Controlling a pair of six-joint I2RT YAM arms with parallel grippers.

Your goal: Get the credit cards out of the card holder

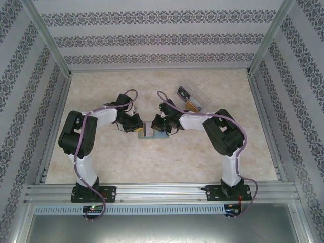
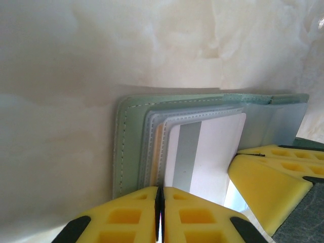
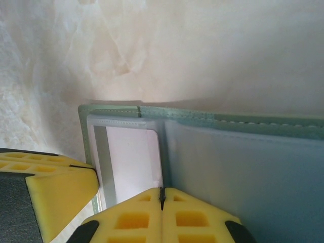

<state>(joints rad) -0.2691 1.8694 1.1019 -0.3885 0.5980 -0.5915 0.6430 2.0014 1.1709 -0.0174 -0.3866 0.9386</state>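
Left tool (image 2: 160, 215): pads nearly closed, a narrow gap btwn them, at a sleeve's edge in the card holder (image 2: 129, 147), on its card-side panel. Prob. pinching that sleeve's edge, but I can't tell if any layer is in the gap. Right tool (image 3: 162, 215): closed tight, over the holder's middle by the centre fold, just beside the pocket's inner edge. Can't tell whether it has sleeve, card corner or nothing.

Holder lies open and flat on the tabletop (image 1: 101, 152), btwn the two tools. White card (image 2: 212, 144) w/ a grey stripe sits inside its clear pocket; a yellowish card edge (image 2: 158, 152) shows in a slot behind it. Clear box (image 1: 195, 98) lies well apart, beyond the holder's far right; the small items at it are too small to name.

Step in hand, as I read it: pin-and-pick, i.e. one tool anchors the holder, the other goes for the white card. At least two cards are left to pull.

Nxt move needs purchase on the card alone, not card + sleeve. Pull along the pocket's opening, w/ the panel pinned so the soft holder doesn't drag or fold shut.
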